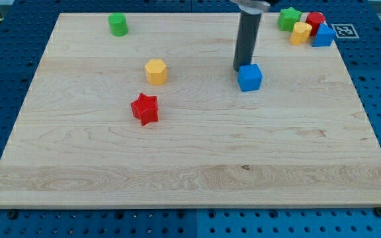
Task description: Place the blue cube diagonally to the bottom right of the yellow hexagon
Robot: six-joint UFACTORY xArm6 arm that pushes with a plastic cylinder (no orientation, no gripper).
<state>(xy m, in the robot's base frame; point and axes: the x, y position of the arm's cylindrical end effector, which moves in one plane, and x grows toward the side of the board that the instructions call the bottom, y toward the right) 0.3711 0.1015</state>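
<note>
The blue cube [250,77] sits on the wooden board, right of centre in the upper half. The yellow hexagon [156,71] lies to its left at about the same height, well apart from it. My tip [239,69] is the lower end of the dark rod that comes down from the view's top. It stands just at the cube's upper left edge, touching or almost touching it.
A red star [145,109] lies just below left of the hexagon. A green cylinder [118,24] is at the top left. At the top right corner a green block [290,18], a yellow block [301,32], a red block [316,20] and a blue block [323,36] cluster.
</note>
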